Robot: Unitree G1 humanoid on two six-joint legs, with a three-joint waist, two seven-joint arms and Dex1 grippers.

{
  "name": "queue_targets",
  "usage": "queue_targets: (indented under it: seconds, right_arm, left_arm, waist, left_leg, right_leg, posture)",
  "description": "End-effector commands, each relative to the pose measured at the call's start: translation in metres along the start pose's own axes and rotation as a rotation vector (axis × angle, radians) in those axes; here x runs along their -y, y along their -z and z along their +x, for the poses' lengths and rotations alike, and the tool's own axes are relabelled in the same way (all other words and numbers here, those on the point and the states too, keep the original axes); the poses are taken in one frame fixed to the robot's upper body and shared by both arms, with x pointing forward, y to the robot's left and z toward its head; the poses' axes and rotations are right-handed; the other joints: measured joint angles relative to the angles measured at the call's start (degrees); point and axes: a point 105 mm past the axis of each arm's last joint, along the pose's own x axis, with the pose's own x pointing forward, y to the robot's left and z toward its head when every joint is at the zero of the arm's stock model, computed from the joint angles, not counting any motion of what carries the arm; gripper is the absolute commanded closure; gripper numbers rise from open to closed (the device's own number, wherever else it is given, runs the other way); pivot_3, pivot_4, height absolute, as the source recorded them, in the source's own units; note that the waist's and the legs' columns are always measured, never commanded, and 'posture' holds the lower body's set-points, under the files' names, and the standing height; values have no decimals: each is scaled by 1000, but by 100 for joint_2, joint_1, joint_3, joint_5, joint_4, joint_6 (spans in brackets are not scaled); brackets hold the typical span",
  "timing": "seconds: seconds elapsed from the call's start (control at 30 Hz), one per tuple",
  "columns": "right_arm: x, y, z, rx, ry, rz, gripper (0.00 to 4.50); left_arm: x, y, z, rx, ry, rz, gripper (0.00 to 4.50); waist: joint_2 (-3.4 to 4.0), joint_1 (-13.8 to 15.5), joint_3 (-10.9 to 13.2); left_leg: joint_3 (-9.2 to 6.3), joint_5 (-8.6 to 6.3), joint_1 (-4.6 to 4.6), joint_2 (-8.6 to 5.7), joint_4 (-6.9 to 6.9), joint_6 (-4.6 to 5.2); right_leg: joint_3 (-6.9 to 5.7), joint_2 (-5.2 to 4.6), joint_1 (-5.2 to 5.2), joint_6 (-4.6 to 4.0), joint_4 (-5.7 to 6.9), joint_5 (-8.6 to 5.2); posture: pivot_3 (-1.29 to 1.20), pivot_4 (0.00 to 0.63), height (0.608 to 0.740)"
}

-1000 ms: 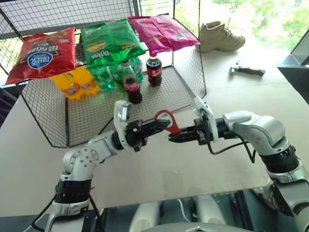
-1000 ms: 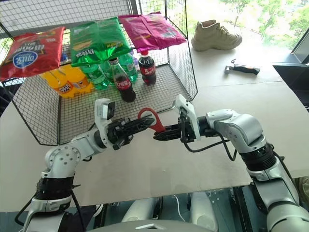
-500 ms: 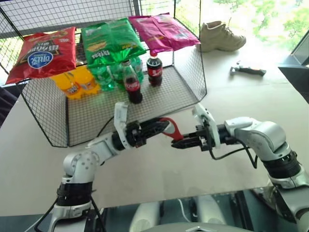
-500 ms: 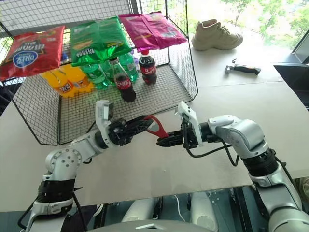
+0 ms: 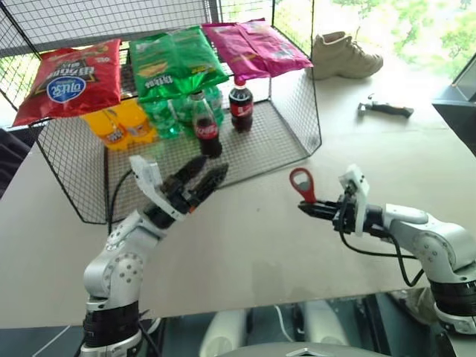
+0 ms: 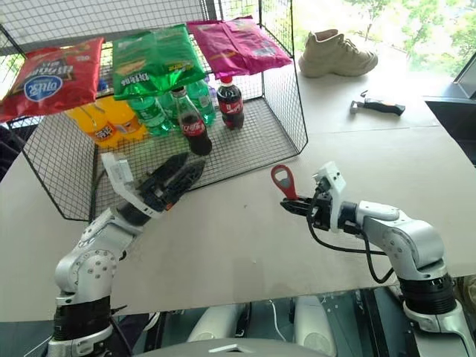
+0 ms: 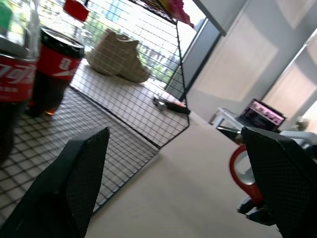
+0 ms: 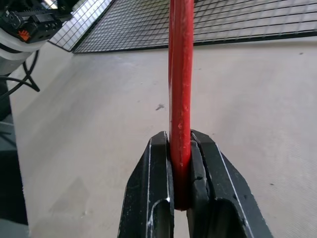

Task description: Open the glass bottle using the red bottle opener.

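Note:
The glass bottle (image 5: pixel 205 128), slim with dark liquid and a red label, stands upright on the wire rack floor beside a shorter red-capped cola bottle (image 5: pixel 239 108). My left gripper (image 5: pixel 202 174) is open and holds nothing; it points toward the rack in front of the glass bottle and is apart from it. To the right, over the table, my right gripper (image 5: pixel 307 210) is shut on the handle of the red bottle opener (image 5: pixel 302 182), whose ring head points up. The right wrist view shows the red bottle opener (image 8: pixel 181 74) edge-on, clamped between both fingers (image 8: pixel 157 163).
A wire mesh rack (image 5: pixel 294 141) holds red, green and pink snack bags on its upper shelf, with orange and green soda bottles (image 5: pixel 123 126) below. A beige shoe (image 5: pixel 343 56) and a dark tool (image 5: pixel 383 109) lie at the back right of the table.
My left gripper has let go of the opener, opened wide and drawn back to the left. The right gripper has carried the opener to the right and lower, its ring head now up.

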Motion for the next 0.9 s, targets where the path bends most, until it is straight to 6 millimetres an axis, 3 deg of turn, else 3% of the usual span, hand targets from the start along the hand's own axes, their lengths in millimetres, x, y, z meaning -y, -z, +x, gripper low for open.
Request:
queue_targets:
  seconds: [0.03,0.27,0.53,0.9]
  right_arm:
    - [2,-26,-6,118,45,-83,4500]
    - [19,-61,-4,284,169,-201,4500]
    - [20,-63,2,298,205,-260,4500]
    - [19,-63,2,322,236,-270,4500]
  left_arm:
    - [-17,-12,6,50,-114,207,92]
    - [-49,-8,29,35,-281,504,92]
    - [-70,-4,59,51,-333,607,92]
    - [-86,6,88,29,-304,592,92]
  waist:
    - [0,20,0]
    - [-1,24,-1]
    - [-2,22,-1]
    - [-2,11,-1]
  left_leg:
    - [1,0,0,-1,0,0]
    - [2,1,0,-3,6,0]
    - [-2,1,-12,-6,11,0]
    - [-3,1,-14,-8,30,1]
  right_leg:
    - [1,1,0,0,0,0]
    - [-2,6,1,0,2,2]
    - [-6,5,-8,0,3,2]
    - [-9,7,-8,2,16,3]
  posture:
    - [0,150,740]
    - [0,150,740]
    - [0,150,740]
    - [0,150,740]
